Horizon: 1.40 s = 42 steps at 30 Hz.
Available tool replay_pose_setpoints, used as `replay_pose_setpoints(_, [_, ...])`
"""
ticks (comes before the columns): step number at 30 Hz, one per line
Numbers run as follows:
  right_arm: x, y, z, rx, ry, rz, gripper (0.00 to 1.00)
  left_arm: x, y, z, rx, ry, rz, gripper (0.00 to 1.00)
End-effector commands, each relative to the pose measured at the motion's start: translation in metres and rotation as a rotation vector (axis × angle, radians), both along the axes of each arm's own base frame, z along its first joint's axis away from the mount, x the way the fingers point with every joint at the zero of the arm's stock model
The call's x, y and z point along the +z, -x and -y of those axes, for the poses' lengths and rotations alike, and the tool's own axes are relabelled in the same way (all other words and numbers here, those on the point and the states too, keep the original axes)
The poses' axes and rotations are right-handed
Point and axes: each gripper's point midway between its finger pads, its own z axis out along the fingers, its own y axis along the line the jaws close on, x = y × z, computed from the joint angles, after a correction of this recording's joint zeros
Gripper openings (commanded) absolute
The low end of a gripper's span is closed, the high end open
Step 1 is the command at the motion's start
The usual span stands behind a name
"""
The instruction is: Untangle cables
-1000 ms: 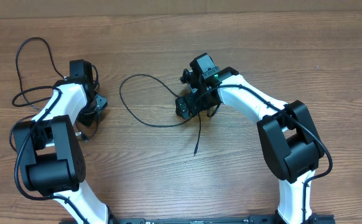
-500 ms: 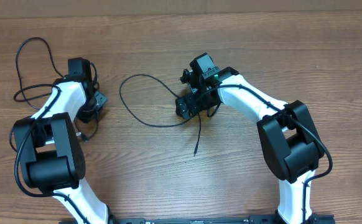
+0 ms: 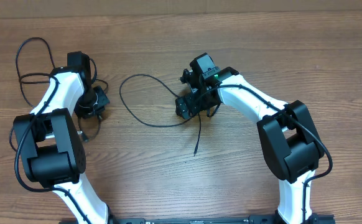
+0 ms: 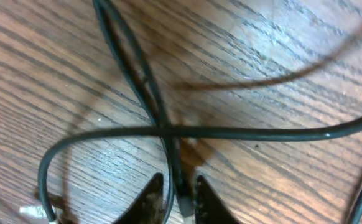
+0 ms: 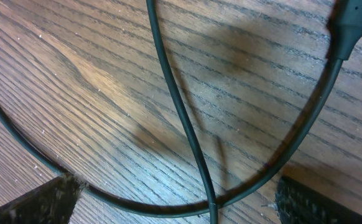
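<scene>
The left gripper (image 4: pixel 178 200) has its two fingertips (image 4: pixel 148 200) close together, and one strand of the cables (image 4: pixel 249 132) runs straight out between them. Thin slivers of wood show on either side of the strand, so I cannot tell whether the pads actually pinch it. Just ahead of the tips this strand, with a second one running alongside it, is crossed by another that lies across the gripper's front. That one bends back past one finger and runs off beyond the other. From overhead, the rest of this cord forms a loop on the table (image 3: pixel 243 37) beyond the gripper.

The right gripper (image 5: pixel 181 205) stands wide open, its fingers (image 5: pixel 44 202) at opposite edges of the wrist view, holding nothing. One strand passes between them and continues straight ahead. A second sweeps in a broad curve from outside one finger, meets the first between the tips, and rises ahead of the other finger to a thicker plug body (image 5: pixel 350 22). Overhead, a loop spreads out on the side of this gripper away from its own arm, and a loose end trails back from beneath it toward the arm bases
</scene>
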Motion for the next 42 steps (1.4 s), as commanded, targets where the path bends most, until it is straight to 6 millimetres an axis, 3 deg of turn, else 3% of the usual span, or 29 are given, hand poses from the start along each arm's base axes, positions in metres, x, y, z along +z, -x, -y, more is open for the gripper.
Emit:
replay_pose_setpoints(1, [-0.005,0.003,0.0,0.002,-0.002,-0.013,1.0,0.0,-0.005,0.004,-0.156,0.004,-0.006,0.27])
replay_pose_setpoints(4, [-0.004,0.003,0.0,0.002,-0.002,-0.013,1.0,0.002,-0.004,0.004,-0.174,0.007,-0.014,0.52])
replay_pose_setpoints(6, [-0.005,0.003,0.0,0.002,-0.002,-0.013,1.0,0.004,-0.004,0.007,-0.175,0.022,-0.012,0.57])
replay_pose_setpoints(10, [-0.005,0.003,0.0,0.002,-0.002,-0.013,1.0,0.013,-0.009,0.018,-0.229,0.088,0.002,0.54])
replay_pose_setpoints(15, [-0.005,0.003,0.0,0.002,-0.002,-0.013,1.0,0.027,-0.014,0.016,-0.228,0.077,0.034,0.56])
replay_pose_setpoints(25, [-0.005,0.003,0.0,0.002,-0.002,-0.013,1.0,0.037,-0.019,-0.016,-0.226,0.033,0.085,0.54])
replay_pose_setpoints(32, [-0.004,0.003,0.0,0.002,-0.002,-0.013,1.0,0.053,-0.026,-0.001,-0.368,0.102,0.161,0.5])
replay_pose_setpoints(35, [-0.005,0.003,0.0,0.002,-0.002,-0.013,1.0,0.052,-0.024,-0.012,-0.351,0.048,0.139,0.54])
replay_pose_setpoints(37, [-0.005,0.003,0.0,0.002,-0.002,-0.013,1.0,0.05,-0.02,-0.03,-0.277,-0.03,0.103,0.56])
replay_pose_setpoints(42, [-0.005,0.003,0.0,0.002,-0.002,-0.013,1.0,0.045,-0.017,-0.043,-0.205,-0.069,0.096,0.56])
